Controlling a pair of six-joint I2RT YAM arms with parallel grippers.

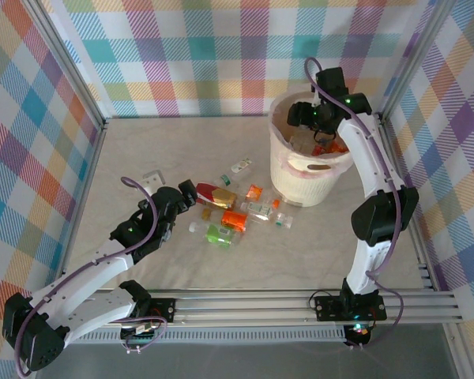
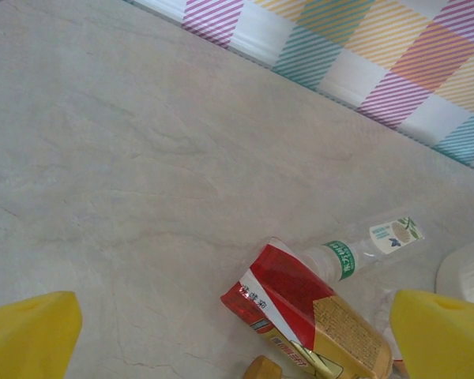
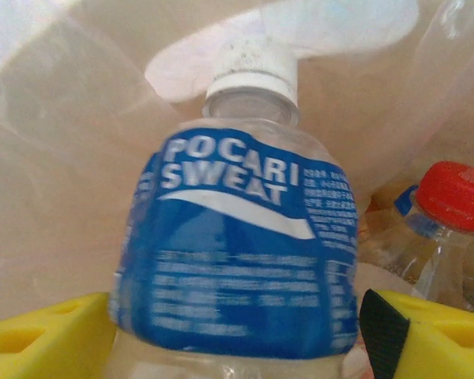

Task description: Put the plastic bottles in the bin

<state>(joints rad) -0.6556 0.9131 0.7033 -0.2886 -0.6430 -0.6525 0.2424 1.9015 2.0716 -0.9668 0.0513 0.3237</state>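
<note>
The blue-labelled bottle (image 3: pixel 237 245) is inside the bin (image 3: pixel 55 158), flanked by your right tool (image 3: pixel 241 324), grip unclear: open fully before lifting away. Your left tool (image 2: pixel 237 332) gapes empty over the red and gold snack packet on the table (image 2: pixel 142 158)

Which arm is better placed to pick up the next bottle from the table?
Left. The left gripper is open right beside the bottles on the table. The right gripper is over the bin, with a blue-labelled bottle between its fingers.
</note>
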